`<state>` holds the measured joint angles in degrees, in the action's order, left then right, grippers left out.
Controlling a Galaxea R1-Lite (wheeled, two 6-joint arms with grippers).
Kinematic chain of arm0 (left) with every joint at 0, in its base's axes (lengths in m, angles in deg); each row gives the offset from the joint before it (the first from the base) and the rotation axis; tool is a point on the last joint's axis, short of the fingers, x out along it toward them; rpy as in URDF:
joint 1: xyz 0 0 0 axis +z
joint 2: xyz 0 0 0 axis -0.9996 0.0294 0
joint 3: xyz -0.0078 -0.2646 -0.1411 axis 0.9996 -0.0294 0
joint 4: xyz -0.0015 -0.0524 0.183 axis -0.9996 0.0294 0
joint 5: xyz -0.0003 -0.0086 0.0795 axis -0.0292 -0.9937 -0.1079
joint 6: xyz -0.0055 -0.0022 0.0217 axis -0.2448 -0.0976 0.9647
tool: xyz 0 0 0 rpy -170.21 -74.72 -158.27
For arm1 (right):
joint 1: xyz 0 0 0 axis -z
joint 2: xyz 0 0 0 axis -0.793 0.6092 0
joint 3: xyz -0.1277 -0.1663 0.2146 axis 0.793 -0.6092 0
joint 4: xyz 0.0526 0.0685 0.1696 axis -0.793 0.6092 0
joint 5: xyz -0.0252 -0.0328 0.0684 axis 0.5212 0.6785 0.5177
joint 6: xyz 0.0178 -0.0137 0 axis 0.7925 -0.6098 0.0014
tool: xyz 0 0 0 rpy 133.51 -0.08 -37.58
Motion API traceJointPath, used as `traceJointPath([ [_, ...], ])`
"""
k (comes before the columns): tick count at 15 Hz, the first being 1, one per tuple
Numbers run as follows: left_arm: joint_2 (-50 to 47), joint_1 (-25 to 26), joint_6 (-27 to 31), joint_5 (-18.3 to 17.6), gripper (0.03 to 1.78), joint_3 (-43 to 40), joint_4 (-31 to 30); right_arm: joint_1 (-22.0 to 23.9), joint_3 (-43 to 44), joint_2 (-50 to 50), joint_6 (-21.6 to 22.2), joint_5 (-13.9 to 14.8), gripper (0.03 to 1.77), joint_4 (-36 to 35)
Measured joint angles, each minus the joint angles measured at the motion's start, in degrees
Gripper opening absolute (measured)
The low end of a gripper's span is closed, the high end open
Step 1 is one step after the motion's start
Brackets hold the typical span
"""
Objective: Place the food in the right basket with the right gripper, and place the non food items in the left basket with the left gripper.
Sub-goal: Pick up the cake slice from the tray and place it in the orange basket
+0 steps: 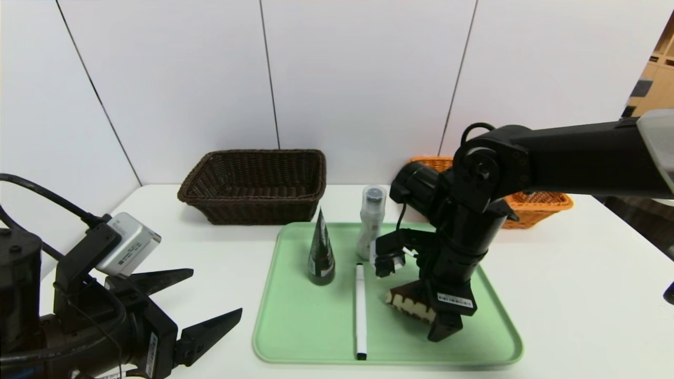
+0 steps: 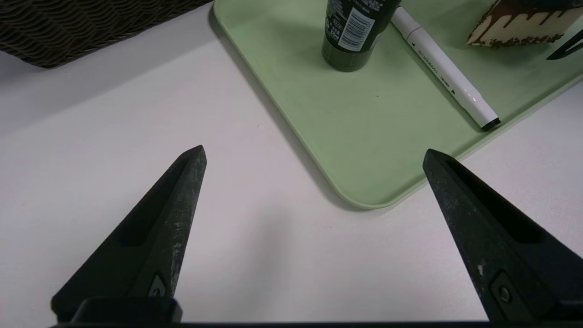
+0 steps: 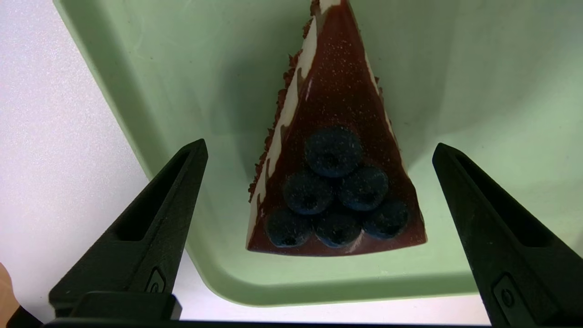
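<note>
cake slice [image 3: 334,182] on tray [image 3: 150,91] | between right gripper [image 3: 319,150] fingers | fingers wide, not touching it

Both arms are chunky matte black. The left gripper [image 1: 202,300] has pointy wedge-shaped jaws, scuffed, each with a small screw near its base, plus a silver boxy camera and thick black cable. The right gripper [image 1: 439,321] wears a white barcode sticker.

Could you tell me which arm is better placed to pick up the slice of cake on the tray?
The right. Its open pincer hangs straight over the cake slice on the green tray, fingers either side of it. The left pincer, also open, sits off the tray's near left corner.
</note>
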<state>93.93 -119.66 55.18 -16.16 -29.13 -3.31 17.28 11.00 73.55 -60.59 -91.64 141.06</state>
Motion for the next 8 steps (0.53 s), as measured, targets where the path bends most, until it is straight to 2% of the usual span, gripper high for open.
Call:
traceJointPath([
  [1,0.0,0.0,0.0,0.0,1.69,0.0,0.0,0.0,-0.1,0.1,0.2,0.1,1.61,0.0],
  [3,0.0,0.0,0.1,0.0,1.69,0.0,0.0,0.0,-0.1,0.2,0.5,0.3,1.26,-0.4],
  [5,0.0,0.0,0.1,-0.1,1.69,-0.1,0.0,0.0,-0.2,0.1,0.3,0.4,1.0,-0.8],
  [8,0.0,0.0,0.2,-0.2,1.69,-0.1,0.0,0.1,-0.2,-0.1,0.2,0.5,0.81,-0.8],
])
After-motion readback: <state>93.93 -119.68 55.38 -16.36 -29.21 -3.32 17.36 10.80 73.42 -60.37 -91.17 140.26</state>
